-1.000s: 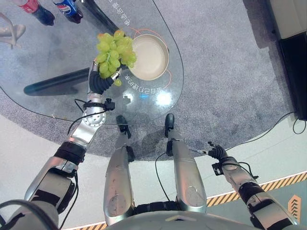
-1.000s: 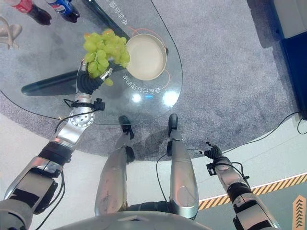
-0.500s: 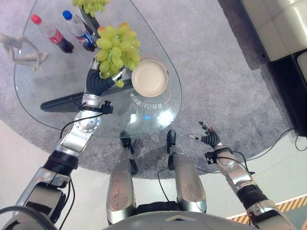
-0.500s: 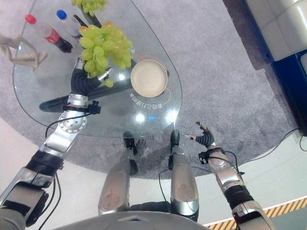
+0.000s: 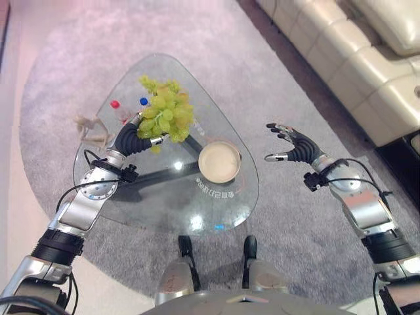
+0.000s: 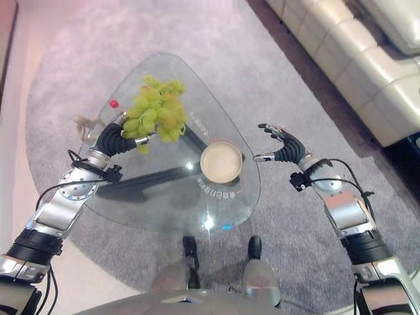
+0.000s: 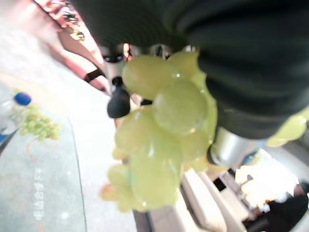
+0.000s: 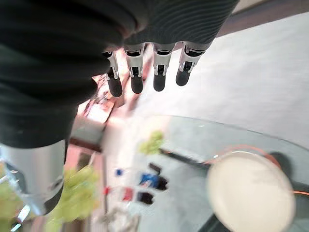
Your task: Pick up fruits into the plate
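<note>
Left eye view, left hand (image 5: 131, 139) clutching grapes (image 5: 167, 115), plate (image 5: 219, 161) beside

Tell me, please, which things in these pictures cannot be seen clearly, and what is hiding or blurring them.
- Left hand: in the eye views its fingers are covered by the grape bunch.
- Two bottles: behind the grapes; in the left eye view just the red and blue caps and the red-capped bottle's upper part show.
- Pale figure on the glass table: too small to tell what it is.
- Second grape bunch: blurred in the left wrist view.
- Plate: blurred in the right wrist view.
</note>
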